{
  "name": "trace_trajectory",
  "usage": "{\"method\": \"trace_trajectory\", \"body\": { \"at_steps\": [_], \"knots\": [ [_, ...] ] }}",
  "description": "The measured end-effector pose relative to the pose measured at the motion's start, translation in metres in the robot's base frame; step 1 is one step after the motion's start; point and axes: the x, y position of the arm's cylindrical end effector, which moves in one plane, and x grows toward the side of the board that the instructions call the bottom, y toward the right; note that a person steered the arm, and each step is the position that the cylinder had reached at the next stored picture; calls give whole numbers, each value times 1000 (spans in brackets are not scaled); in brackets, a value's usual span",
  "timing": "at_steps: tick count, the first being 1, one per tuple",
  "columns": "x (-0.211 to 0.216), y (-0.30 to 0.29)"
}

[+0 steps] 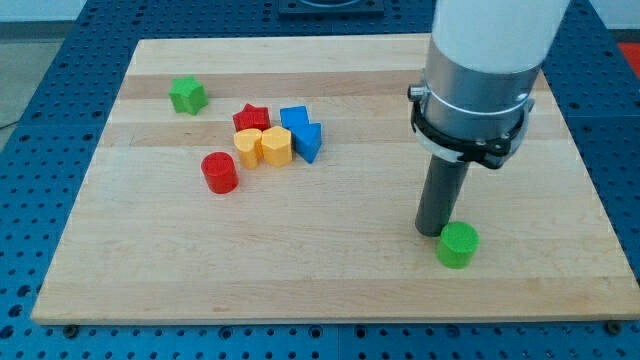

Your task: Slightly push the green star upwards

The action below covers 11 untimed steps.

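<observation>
Green star (187, 95): lies toward the view's top left of the wooden board (330, 285), well apart from the rest and from my tip.

My tip (437, 232): a bare rod gripping nothing, far to the star's lower right, just beside the green cylinder (458, 245).

Cluster between them: red star (252, 119), two blue blocks (301, 133), two yellow blocks (262, 146), red cylinder (219, 172). A push upward calls for a start below the star.

The arm came down from the view's top right, its wide white casing cut off by the frame's upper edge. Below the casing sat a grey metal collar ringed by a black clamp. From that collar a straight dark rod dropped nearly upright. My tip (437, 232) rested at the desk (330, 270) surface, in the lower right part of the view. The rod's lower length was visible, except a small corner hidden by the green cylinder.
</observation>
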Motion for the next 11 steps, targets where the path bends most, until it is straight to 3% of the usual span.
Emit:
{"method": "trace_trajectory", "body": {
  "at_steps": [2, 3, 5, 6, 7, 9, 10, 11],
  "knots": [
    [16, 21],
    [16, 4],
    [31, -239],
    [-1, -361],
    [-28, -407],
    [-160, -340],
    [-195, -322],
    [-194, -318]
  ]
}}
